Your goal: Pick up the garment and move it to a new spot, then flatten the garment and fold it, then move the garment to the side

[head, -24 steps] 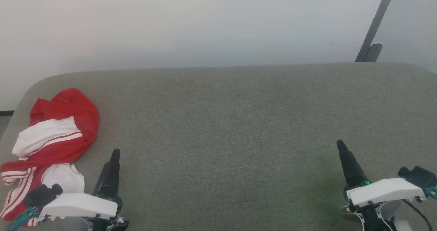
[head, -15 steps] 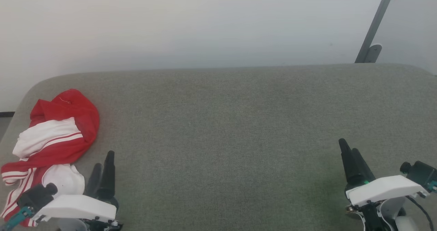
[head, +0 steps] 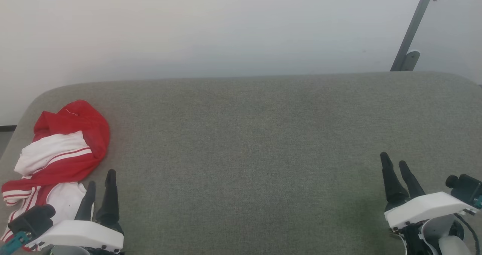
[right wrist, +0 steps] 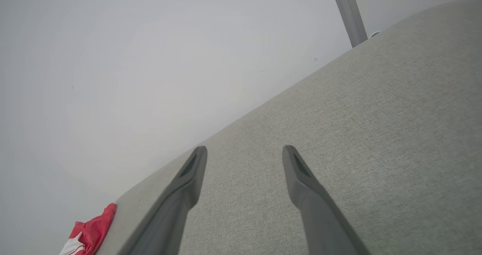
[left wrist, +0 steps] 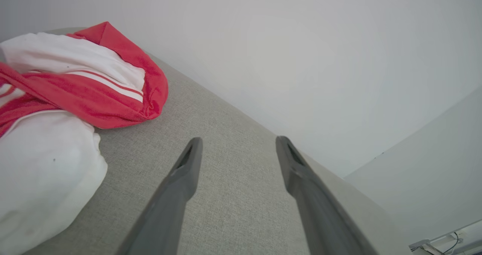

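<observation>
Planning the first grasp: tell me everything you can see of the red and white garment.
The garment is a soft, knit-looking shirt, red with white panels and red-and-white striped trim. It lies crumpled in a loose heap at the left end of the grey fabric surface, by its rounded corner. A red fold arches over the far side; a puffed white part bulges nearest the robot. Only the surface touches it; the open left gripper stands beside it, apart.

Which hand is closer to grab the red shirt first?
The left hand. It is open and sits right beside the shirt, which lies crumpled on the robot's left. The right hand, also open, is far off on the other side.
</observation>
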You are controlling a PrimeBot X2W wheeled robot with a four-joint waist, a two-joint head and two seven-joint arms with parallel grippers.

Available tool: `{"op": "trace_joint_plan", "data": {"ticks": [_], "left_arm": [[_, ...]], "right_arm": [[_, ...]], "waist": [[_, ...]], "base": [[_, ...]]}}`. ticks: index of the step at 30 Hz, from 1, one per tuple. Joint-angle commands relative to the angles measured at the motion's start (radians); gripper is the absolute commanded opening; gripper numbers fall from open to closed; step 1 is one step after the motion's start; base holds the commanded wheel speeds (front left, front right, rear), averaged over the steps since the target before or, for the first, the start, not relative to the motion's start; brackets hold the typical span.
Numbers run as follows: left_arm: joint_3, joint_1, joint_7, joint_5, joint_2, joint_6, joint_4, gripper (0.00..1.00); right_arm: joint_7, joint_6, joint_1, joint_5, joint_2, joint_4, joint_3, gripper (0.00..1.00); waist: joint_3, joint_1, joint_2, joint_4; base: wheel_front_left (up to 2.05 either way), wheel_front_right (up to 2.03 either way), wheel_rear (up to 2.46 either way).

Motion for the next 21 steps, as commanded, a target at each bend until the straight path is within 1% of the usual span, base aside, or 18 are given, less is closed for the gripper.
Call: {"op": "trace_joint_plan", "data": {"ticks": [1, 9, 21], "left_arm": [[0.006, 0.001, -0.009, 0.029, 0.01, -0.005, -0.01, 1.0], [0.028, 0.014, -0.031, 0.126, 0.006, -0.016, -0.009, 1.0], [0.043, 0.027, -0.062, 0.256, 0.008, -0.033, -0.01, 1.0]], "right_arm": [[-0.009, 0.0, -0.023, -0.016, -0.008, -0.006, 0.006, 1.0], [-0.032, 0.0, -0.018, -0.076, -0.028, -0.001, 0.013, 1.0], [-0.06, 0.0, -0.023, -0.197, -0.039, 0.003, 0.017, 1.0]], "waist": [[-0.001, 0.0, 0.0, 0.0], [-0.005, 0.0, 0.0, -0.001], [-0.011, 0.0, 0.0, -0.005]], "base": [[0.0, 0.0, 0.0], [0.0, 0.0, 0.0], [0.0, 0.0, 0.0]]}}
